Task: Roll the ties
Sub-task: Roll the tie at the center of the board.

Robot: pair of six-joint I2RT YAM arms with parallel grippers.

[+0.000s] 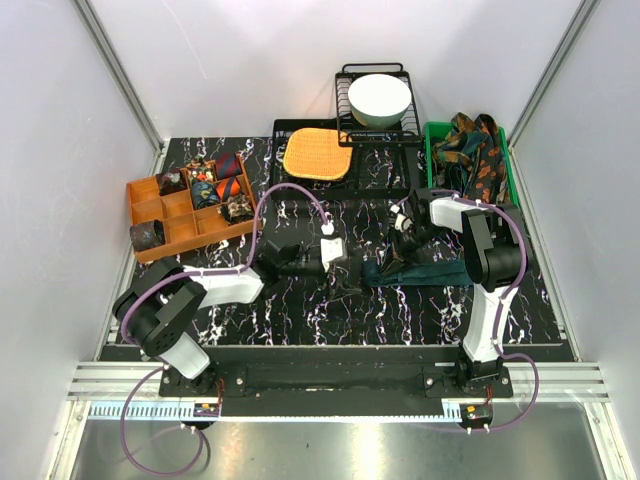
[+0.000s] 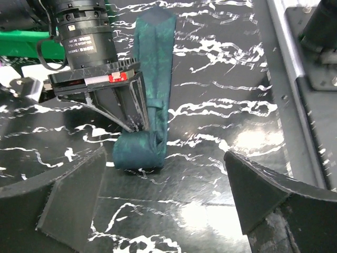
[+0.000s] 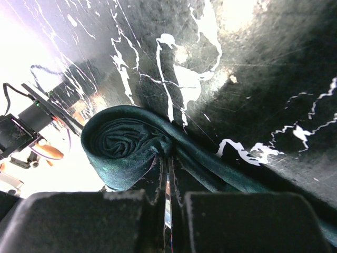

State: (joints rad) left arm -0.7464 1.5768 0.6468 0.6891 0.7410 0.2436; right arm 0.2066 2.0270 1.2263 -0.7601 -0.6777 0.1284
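One overhead; both wrist cameras closely share tie (image 2: 156, 79).

A: Any lettering you can actually read?

B: Hardly. The black cylindrical housing (image 2: 84, 31) in the left wrist view carries a few lines of tiny white print, too small to make out.

A: And under that housing?

B: Just below it sits a white label strip (image 2: 89, 80) with a red tag (image 2: 117, 77) at the strip's right end. Both bear faint marks, none legible.

A: Anything else?

B: No brand, number or sign can be read in any view.
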